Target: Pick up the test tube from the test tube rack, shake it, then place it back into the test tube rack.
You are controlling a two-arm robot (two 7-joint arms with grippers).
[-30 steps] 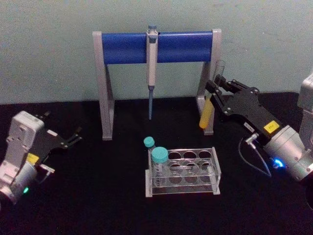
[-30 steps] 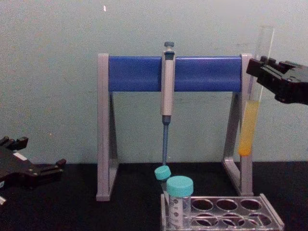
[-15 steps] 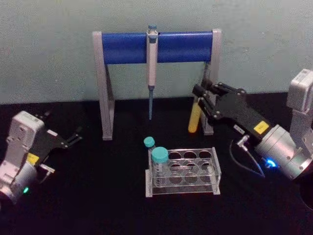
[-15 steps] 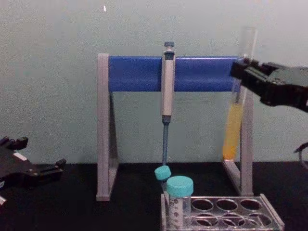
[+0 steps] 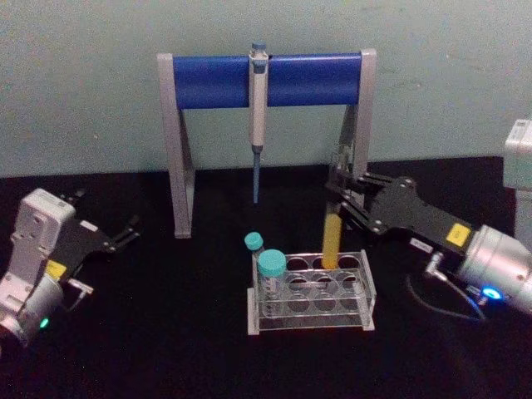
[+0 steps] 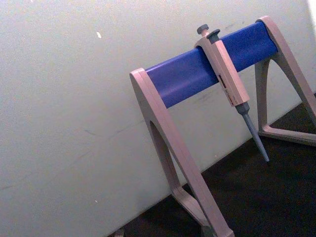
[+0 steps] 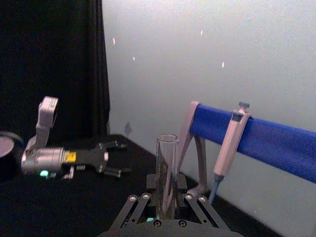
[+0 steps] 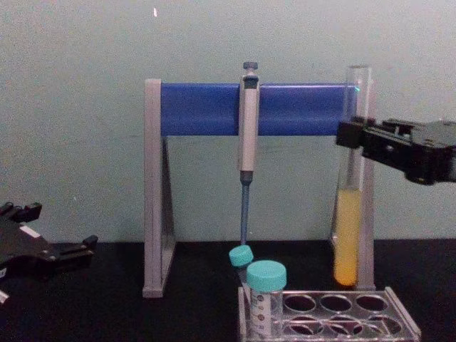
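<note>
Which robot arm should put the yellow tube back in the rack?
The right. The right gripper holds the test tube upright just above the test tube rack; the left gripper rests open, far off to the left.

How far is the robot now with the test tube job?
Picked up: the test tube is clamped upright in the right gripper, outside the rack. In hand: its yellow end hangs just above the back row of holes. To do: lower it into a hole and release. Shaking cannot be judged here. The left gripper rests open at the left.
</note>
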